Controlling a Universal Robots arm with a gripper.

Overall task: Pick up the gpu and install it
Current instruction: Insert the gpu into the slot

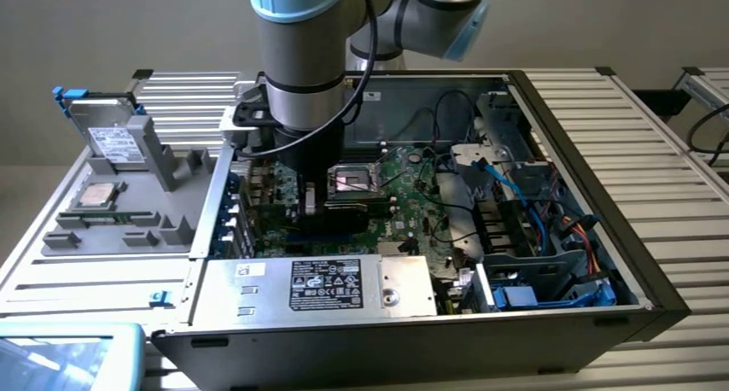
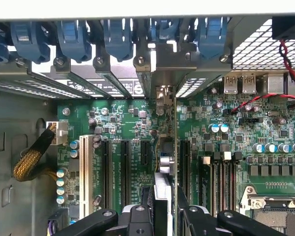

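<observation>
gpu (image 2: 162, 164) stands edge-on over a motherboard (image 2: 120, 120) slot, with its bracket end at the case (image 1: 651, 271) rear wall, below the blue latches (image 2: 117, 37). Judged stiff, light and fragile; best held by the top edge, clear of components. Gripper (image 2: 163, 214) is clamped on that edge.

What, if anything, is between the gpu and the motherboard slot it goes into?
Nothing visible. The gripper holds the gpu edge-on over the motherboard, between two empty black expansion slots; the card itself hides its own slot.
</observation>
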